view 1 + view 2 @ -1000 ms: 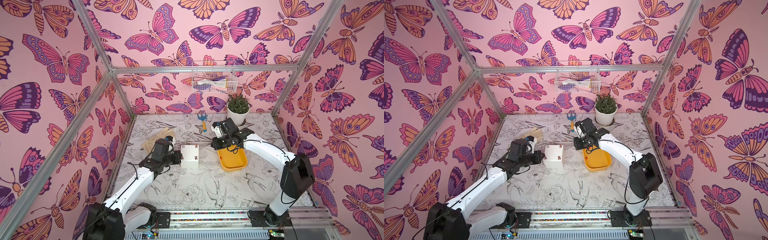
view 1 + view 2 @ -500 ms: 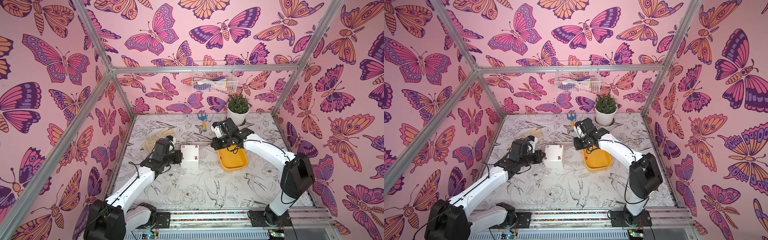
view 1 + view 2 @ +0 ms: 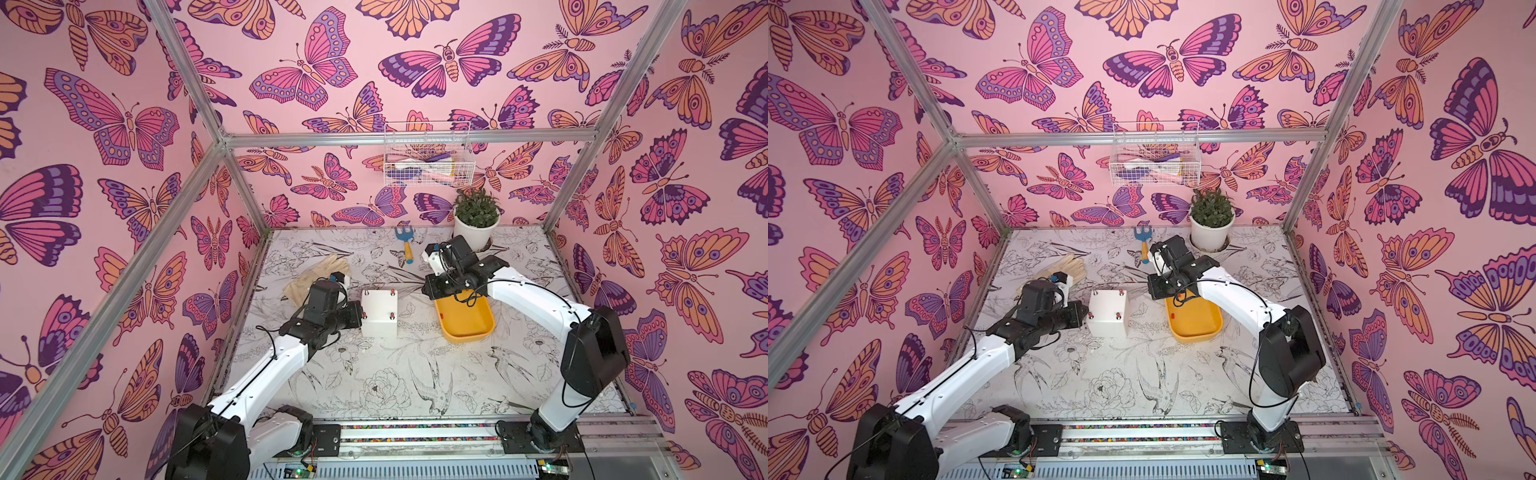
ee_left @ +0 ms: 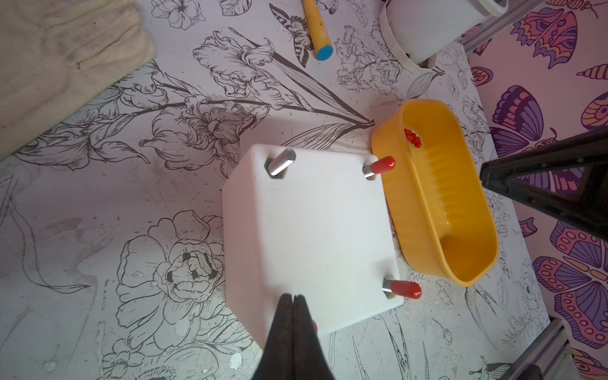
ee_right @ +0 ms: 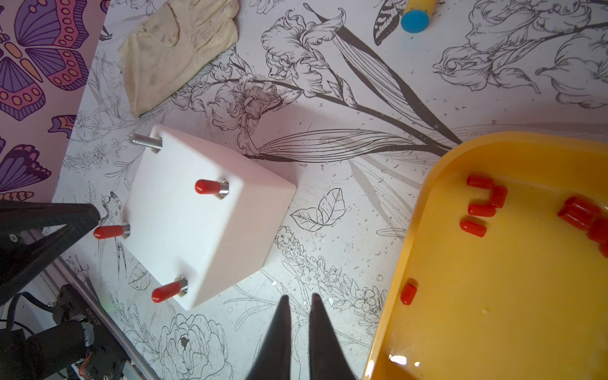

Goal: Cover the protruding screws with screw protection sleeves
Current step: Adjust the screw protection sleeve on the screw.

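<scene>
On four screws (image 5: pixel 144 140), seemingly three sleeves (image 5: pixel 208 186)

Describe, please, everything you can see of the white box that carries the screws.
The white box is a plastic-looking cube standing upright on the floral table, beside the yellow tray but apart from it. A screw rises at each top corner: three wear red sleeves, the fourth screw is bare. The shut left claw hovers by one capped corner.
</scene>
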Robot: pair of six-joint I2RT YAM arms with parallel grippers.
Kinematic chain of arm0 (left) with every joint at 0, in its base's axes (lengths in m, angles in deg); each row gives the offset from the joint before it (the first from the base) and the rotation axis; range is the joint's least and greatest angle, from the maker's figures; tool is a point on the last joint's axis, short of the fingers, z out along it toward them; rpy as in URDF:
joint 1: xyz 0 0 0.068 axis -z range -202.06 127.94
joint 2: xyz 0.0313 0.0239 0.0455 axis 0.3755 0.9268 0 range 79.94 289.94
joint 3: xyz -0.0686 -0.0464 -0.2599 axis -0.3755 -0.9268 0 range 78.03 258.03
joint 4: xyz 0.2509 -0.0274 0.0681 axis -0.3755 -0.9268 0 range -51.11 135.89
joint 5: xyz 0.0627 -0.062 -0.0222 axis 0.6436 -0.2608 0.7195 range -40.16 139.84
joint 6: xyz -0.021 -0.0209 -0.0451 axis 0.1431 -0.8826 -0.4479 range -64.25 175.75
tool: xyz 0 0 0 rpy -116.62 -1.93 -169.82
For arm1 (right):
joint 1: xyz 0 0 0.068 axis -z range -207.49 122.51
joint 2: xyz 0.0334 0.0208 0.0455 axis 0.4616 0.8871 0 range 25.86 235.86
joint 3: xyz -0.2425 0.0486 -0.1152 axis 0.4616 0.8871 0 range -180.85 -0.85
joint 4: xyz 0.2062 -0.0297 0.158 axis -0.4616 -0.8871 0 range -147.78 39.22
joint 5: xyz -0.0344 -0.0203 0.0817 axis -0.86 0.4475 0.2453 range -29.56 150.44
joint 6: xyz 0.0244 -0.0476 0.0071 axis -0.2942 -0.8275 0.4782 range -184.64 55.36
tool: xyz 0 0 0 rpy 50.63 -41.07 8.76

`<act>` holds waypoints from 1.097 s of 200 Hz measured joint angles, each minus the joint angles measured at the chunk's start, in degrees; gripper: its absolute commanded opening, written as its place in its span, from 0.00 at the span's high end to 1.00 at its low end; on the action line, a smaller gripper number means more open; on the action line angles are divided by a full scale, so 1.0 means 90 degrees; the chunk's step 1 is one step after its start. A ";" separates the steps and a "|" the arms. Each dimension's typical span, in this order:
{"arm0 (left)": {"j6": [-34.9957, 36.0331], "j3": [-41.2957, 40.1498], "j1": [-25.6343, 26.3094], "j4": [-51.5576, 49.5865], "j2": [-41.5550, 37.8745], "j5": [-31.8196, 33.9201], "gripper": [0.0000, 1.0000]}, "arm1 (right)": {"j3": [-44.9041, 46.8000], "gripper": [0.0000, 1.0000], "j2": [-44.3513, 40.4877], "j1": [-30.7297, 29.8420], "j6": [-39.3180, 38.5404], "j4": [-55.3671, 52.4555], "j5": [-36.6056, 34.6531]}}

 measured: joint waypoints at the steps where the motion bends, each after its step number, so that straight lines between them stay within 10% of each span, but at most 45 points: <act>1: 0.0000 0.0000 0.0000 -0.0005 -0.0002 0.0000 1.00 | 0.0000 0.85 0.0000 0.0000 0.0000 0.0002 0.0000; 219: 0.0027 0.0000 0.0117 -0.0058 -0.0095 -0.0316 1.00 | 0.0000 0.84 0.0000 0.0000 -0.0005 -0.0002 0.0068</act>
